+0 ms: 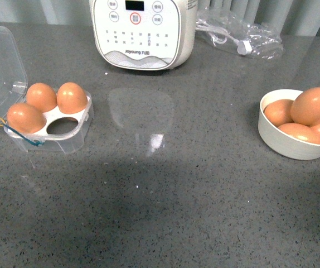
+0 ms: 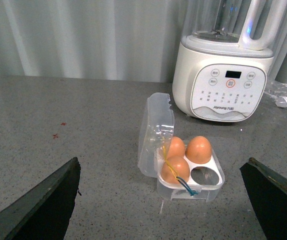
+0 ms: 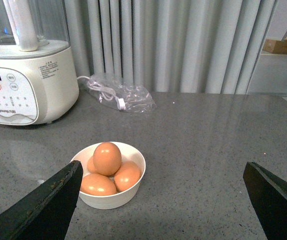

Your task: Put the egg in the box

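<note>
The clear box (image 1: 65, 143) sits at the left of the grey counter with its lid (image 1: 1, 61) swung open. Three orange-brown eggs fill its hollows and one hollow (image 1: 63, 126) is bare. On the right, more eggs lie piled in a round white bowl (image 1: 285, 146), one egg (image 1: 312, 105) on top. Neither gripper shows in the front view. My left gripper (image 2: 162, 160) hangs open, short of the box (image 2: 193, 191), nothing between its fingers (image 2: 43, 205). My right gripper (image 3: 163, 163) is open too, the bowl (image 3: 111, 200) ahead near one finger (image 3: 43, 207).
A white Joyoung kitchen appliance (image 1: 143, 30) stands at the back centre. A crumpled clear bag with a white cable (image 1: 241, 36) lies to its right. Grey curtains close off the back of the counter.
</note>
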Motion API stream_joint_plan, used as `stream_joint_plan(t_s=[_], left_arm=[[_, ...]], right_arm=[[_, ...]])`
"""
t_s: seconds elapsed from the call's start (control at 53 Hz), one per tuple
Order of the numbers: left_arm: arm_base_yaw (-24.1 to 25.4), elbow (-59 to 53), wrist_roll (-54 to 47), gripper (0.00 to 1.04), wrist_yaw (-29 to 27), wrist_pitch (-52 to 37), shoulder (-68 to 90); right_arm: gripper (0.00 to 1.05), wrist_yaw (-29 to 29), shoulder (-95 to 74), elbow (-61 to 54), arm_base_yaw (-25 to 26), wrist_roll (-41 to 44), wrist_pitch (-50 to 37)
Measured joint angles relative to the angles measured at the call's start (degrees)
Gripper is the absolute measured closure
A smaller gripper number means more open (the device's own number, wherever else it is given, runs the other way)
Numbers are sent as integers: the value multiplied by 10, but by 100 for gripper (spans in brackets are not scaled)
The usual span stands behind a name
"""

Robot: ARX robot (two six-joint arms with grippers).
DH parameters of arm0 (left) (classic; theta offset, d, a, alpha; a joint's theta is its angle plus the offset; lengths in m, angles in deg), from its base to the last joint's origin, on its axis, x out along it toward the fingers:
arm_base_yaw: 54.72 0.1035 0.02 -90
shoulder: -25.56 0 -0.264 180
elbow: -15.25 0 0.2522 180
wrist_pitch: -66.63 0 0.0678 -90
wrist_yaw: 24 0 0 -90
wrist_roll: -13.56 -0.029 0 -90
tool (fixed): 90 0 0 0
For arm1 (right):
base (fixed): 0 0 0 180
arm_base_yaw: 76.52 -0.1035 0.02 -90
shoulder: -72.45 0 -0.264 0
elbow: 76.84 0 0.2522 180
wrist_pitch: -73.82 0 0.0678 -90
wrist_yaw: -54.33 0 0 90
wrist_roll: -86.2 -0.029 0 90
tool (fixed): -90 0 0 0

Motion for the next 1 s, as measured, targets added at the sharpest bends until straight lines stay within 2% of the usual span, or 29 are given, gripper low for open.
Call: stream_joint_plan(t_s=[0.075, 0.132, 0.189, 0.321, 0.472, 0.566, 0.717, 1.0], left_arm=[[0, 0, 0, 7, 0, 0, 0], [0, 0, 0, 7, 0, 0, 0], [0, 0, 0, 7, 0, 0, 0], [0, 0, 0, 7, 0, 0, 0], [0, 0, 0, 7, 0, 0, 0], [0, 0, 0, 7, 0, 0, 0], [0, 0, 0, 7, 0, 0, 0], [0, 0, 0, 7, 0, 0, 0]], right_arm=[[7, 1, 0, 0, -1, 0, 0], [7, 116, -43, 14, -37, 49, 26], [7, 147, -112, 26, -54, 80, 6], [7, 113, -254, 70, -58, 96, -69], [7, 76, -414, 148, -57, 95, -88], [7, 39, -569, 234, -56, 86, -49], [7, 0, -728, 359, -61, 68, 2], [7, -7, -869, 462, -78, 54, 49]])
